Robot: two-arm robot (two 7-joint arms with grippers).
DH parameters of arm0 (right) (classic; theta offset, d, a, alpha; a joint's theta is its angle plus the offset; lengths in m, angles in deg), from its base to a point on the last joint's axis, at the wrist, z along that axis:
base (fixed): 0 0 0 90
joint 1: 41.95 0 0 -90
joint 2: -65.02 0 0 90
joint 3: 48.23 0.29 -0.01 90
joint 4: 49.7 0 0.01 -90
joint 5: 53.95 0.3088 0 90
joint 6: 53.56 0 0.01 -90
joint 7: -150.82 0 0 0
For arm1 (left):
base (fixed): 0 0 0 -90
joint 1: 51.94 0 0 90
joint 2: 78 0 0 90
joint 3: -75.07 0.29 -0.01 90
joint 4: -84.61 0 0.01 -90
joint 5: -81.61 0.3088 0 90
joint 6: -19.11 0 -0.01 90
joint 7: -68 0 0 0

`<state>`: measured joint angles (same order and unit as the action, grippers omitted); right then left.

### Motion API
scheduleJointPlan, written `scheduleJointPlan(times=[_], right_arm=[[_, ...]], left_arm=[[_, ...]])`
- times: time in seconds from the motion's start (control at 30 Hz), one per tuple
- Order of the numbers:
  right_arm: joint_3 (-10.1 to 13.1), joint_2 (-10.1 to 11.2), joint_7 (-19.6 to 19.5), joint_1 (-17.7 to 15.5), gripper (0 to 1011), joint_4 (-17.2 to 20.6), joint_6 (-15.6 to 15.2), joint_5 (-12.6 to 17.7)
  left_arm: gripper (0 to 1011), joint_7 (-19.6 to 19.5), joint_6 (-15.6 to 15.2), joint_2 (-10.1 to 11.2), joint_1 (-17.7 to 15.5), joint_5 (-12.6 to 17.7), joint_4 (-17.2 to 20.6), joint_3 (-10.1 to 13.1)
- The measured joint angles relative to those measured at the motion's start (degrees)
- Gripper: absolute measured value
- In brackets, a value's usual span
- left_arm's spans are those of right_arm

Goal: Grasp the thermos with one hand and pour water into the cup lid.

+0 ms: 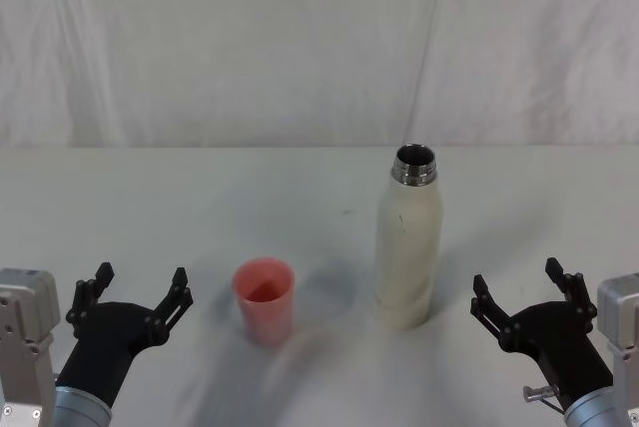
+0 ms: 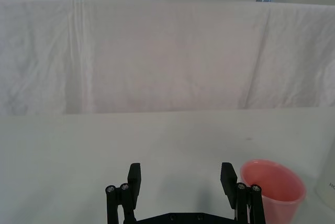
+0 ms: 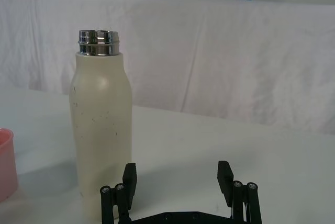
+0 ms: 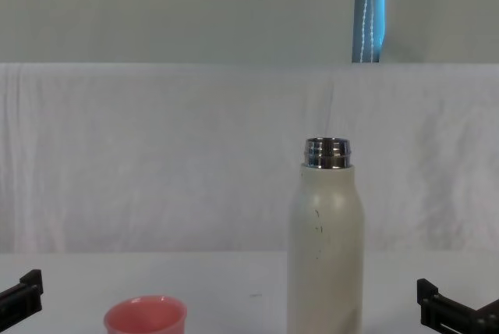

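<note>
Head view showed the thermos standing upright on the white table, its steel neck open at the top. The left gripper sat low, well to the left of the thermos, fingers spread wide and holding nothing. The right gripper sat near the thermos on its right, also wide and empty. The cup lid stood upright just left of the thermos, apart from it. A white cloth hung behind the thermos.
</note>
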<state>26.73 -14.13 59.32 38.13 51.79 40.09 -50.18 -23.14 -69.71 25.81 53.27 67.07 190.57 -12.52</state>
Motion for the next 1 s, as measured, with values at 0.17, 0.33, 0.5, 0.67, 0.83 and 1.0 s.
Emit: scheduleJointPlan(times=[0.17, 0.33, 0.5, 0.67, 0.83, 1.0], right_arm=[[0.8, -0.5, 1.5, -0.2, 1001, 0.1, 0.4, 1.2], [2.2, -1.2, 4.3, -0.6, 1001, 0.5, 0.3, 4.1], [3.4, -1.4, 6.8, -0.5, 1001, 0.7, -0.3, 5.9], [4.0, -0.8, 9.5, 0.5, 1001, 0.3, -0.8, 6.3], [3.8, -0.1, 11.4, 1.5, 1001, -0.2, -1.0, 6.1], [2.8, 0.5, 13.3, 2.3, 1001, -0.7, -1.1, 5.9]], left_arm=[[1001, 0.0, 0.0, 0.0, 0.0, 0.0, 0.0, 0.0], [1001, 0.0, 0.0, 0.0, 0.0, 0.0, 0.0, 0.0], [1001, 0.0, 0.0, 0.0, 0.0, 0.0, 0.0, 0.0], [1001, 0.0, 0.0, 0.0, 0.0, 0.0, 0.0, 0.0], [1001, 0.0, 0.0, 0.0, 0.0, 0.0, 0.0, 0.0], [1001, 0.0, 0.0, 0.0, 0.0, 0.0, 0.0, 0.0]])
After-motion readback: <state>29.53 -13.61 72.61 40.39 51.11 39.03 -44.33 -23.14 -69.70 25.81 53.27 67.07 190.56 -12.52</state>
